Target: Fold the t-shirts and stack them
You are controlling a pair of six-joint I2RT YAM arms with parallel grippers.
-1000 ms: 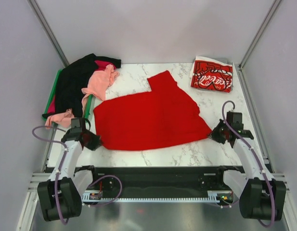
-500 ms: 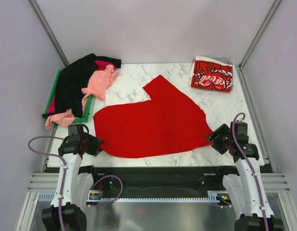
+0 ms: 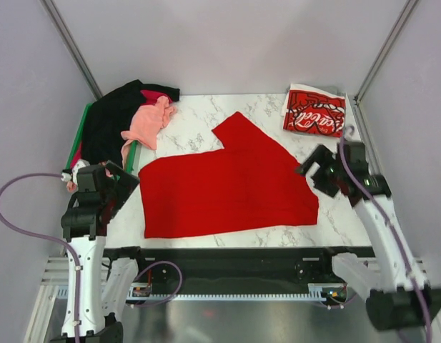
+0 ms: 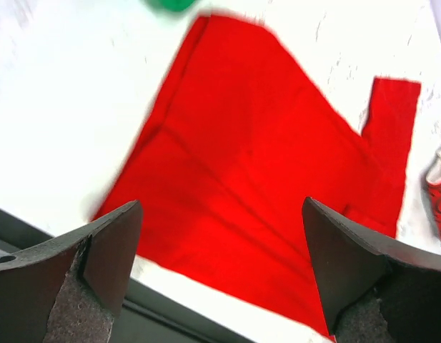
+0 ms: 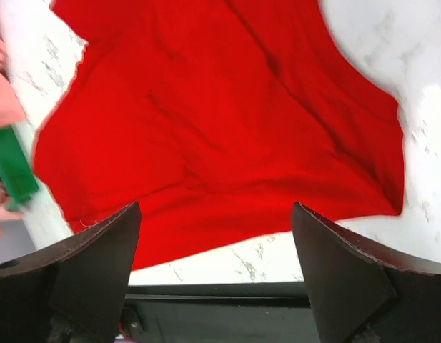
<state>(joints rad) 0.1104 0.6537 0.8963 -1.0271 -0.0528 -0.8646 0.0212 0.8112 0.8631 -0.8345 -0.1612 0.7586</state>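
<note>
The large plain red t-shirt lies spread flat on the marble table, one sleeve pointing to the back. Its near hem runs along the front edge. My left gripper hovers open above the table beside the shirt's left edge, holding nothing. In the left wrist view the left gripper looks down on the red t-shirt. My right gripper is open over the shirt's right edge. From the right wrist, the right gripper frames the red t-shirt. A folded Coca-Cola t-shirt rests at the back right.
A heap of black, salmon-pink and magenta shirts drapes over the green tray at the back left. Grey walls close in the left, right and back. The table's dark front rail runs just below the shirt's hem.
Both grippers have opened and let go of the red shirt's near corners, then risen. The shirt has settled flat, its hem nearer the front edge.
</note>
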